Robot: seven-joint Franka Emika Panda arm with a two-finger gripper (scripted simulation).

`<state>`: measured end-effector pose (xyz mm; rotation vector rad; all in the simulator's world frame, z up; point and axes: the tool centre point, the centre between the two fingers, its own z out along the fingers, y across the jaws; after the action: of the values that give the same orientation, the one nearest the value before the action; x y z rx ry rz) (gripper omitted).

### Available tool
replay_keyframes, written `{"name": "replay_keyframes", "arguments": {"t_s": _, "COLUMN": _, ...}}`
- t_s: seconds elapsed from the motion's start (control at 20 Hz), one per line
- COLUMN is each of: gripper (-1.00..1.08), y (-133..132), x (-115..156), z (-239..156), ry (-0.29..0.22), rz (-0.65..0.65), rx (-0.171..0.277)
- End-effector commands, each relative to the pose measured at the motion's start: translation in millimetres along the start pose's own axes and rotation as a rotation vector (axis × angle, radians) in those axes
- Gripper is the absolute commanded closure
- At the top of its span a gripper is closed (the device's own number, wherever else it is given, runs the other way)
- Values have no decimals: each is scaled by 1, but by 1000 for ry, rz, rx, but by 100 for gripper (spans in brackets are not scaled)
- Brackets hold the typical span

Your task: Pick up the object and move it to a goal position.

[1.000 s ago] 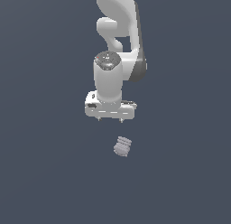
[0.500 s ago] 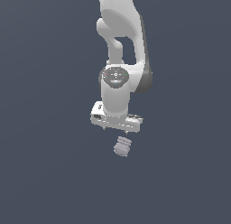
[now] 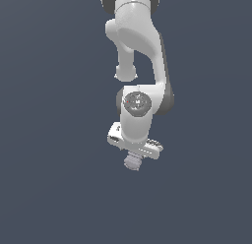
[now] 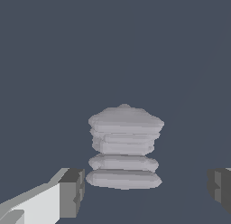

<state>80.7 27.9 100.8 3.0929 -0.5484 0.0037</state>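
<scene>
My gripper [image 4: 145, 191] wide open, fingers [image 4: 72, 192] either side of object [image 4: 124, 146], not touching. Clear gap beside object on both sides, wider on one side. Nothing else near object, just flat dark floor [image 3: 59, 189] all round. In exterior view, my own arm [image 3: 140, 51] sits right above object [image 3: 132, 162], blocks straight-down look.

The tool [image 3: 133, 157] sits directly over the object [image 3: 132, 162].
</scene>
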Motion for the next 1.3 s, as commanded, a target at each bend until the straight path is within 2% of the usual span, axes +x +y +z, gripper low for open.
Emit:
{"name": "replay_keyframes", "arguments": {"t_s": 0.0, "gripper": -92, "y": -5, "x": 3, "z": 5, "ry": -1, "rz": 22, "rx": 0}}
{"name": "replay_keyframes", "arguments": {"t_s": 0.5, "gripper": -92, "y": -10, "x": 4, "z": 13, "ry": -3, "rz": 37, "rx": 0}}
{"name": "replay_keyframes", "arguments": {"t_s": 0.95, "gripper": -92, "y": -10, "x": 3, "z": 56, "ry": -2, "rz": 40, "rx": 0}}
{"name": "replay_keyframes", "arguments": {"t_s": 1.25, "gripper": -92, "y": -10, "x": 5, "z": 60, "ry": -2, "rz": 41, "rx": 0}}
